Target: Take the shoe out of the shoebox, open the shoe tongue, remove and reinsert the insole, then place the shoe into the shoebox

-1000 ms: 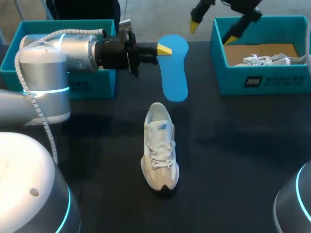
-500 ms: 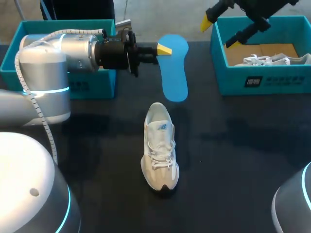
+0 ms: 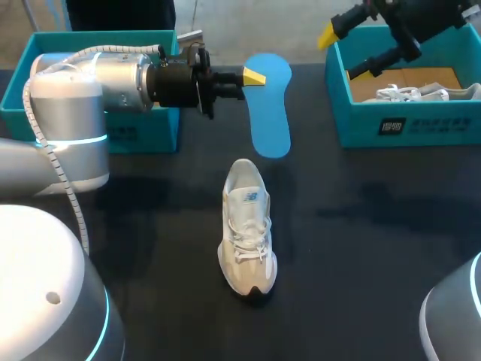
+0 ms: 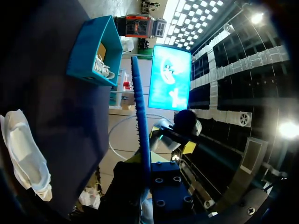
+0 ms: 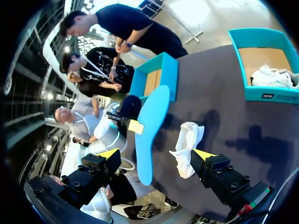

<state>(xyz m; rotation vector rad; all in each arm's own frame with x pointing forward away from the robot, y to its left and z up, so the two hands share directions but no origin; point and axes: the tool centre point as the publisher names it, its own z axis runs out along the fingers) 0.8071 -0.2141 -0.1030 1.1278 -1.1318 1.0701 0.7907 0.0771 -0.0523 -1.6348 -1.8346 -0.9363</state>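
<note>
Our table is dark and flat. Our left gripper pinches the blue insole by its edge, up in the air. The white shoe sits on the table, down below that hand. Our right gripper is wide open and holds nothing, up by a blue shoebox. We think it works best to tip the insole's toe end into the shoe and slide it in slowly, while the free hand holds the shoe steady.

A spare white shoe lies in a teal box on the dark table.
</note>
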